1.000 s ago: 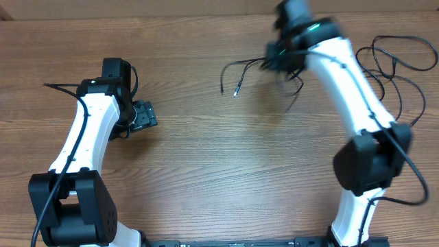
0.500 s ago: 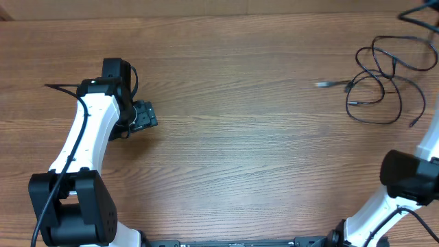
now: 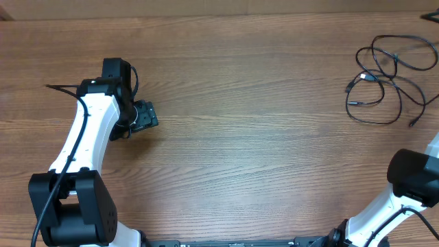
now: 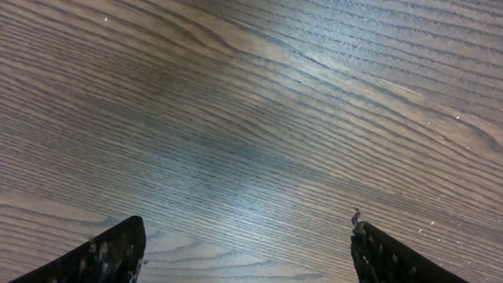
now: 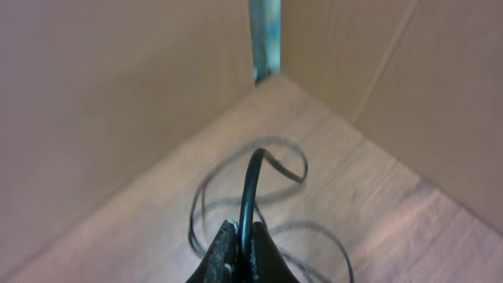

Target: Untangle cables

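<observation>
Here, the cables (image 3: 381, 81) lie in loose, overlapping black loops at the far right corner of the wooden surface (image 3: 260, 137), well apart from the left arm (image 3: 86, 137), which bends over the left side. The left claw (image 3: 144, 115) faces the wood with its jaws spread wide. In its wrist view the two dark fingertips (image 4: 118, 250) stand at the opposite lower corners with only bare grain between them, so it holds nothing. The right arm (image 3: 411, 180) shows only its lower part at the right edge of the overhead view, with its claw outside that view. In the right wrist view the right claw (image 5: 240, 250) is pinched tight on one thin black cord (image 5: 250, 185). The cord rises from between the fingers, arches over and runs into blurred loops on the wood beyond. Tan panels (image 5: 118, 94) meet in a corner behind those loops.
</observation>
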Robot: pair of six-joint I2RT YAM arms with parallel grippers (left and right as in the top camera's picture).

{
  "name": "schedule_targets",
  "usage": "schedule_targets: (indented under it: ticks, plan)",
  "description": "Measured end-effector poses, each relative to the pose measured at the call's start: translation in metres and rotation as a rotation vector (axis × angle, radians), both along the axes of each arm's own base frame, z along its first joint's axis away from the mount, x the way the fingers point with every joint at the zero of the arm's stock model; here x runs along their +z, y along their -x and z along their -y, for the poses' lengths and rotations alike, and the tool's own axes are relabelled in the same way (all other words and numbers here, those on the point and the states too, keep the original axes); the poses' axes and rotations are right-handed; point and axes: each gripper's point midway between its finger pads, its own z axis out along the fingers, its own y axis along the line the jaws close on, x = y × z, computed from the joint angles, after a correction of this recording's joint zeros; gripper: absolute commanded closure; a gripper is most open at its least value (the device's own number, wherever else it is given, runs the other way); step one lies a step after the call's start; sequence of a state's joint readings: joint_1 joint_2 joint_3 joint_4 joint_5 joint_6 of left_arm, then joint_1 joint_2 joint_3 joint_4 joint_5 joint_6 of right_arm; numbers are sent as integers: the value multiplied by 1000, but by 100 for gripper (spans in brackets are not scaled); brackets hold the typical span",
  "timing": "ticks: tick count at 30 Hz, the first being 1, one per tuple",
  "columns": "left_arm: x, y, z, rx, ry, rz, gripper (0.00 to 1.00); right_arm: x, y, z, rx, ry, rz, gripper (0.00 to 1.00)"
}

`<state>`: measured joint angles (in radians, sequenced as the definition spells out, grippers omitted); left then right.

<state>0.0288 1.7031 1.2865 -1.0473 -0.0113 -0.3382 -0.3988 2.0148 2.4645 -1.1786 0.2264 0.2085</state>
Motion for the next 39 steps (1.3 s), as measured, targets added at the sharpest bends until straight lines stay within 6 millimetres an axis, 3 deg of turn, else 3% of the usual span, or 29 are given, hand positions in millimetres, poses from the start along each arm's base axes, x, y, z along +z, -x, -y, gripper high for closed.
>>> schedule_targets:
  ticks: [4,5,6,8,10,13,19,20,23,30,36,39]
  plan:
    - [0,0,0,0,0,-1,17,-30,0,-2,8,-38,-73,95]
    - [0,0,0,0,0,-1,17,-40,-1,-2,9,-50,-96,90]
    - [0,0,0,0,0,-2,17,-49,-2,-2,9,-60,-116,75]
    - [0,1,0,0,0,-5,17,-68,0,-3,11,-83,-168,36]
    - [0,1,0,0,0,-4,17,-87,4,-5,11,-112,-230,23]
    - [0,1,0,0,0,-5,17,-104,11,-8,13,-136,-294,18]
    - [0,1,0,0,0,-5,16,-114,21,-15,22,-175,-347,16]
    - [0,1,0,0,1,-5,15,-117,24,-21,38,-203,-361,9]
    - [0,0,1,-1,5,-2,13,-122,26,-35,83,-269,-373,2]
    - [7,-30,22,-83,99,124,7,-126,23,-100,366,-505,-356,0]
    - [38,-58,74,-331,137,256,0,-127,28,-164,580,-566,-425,0]
    - [46,-51,92,-427,99,239,0,-132,37,-198,632,-544,-514,0]
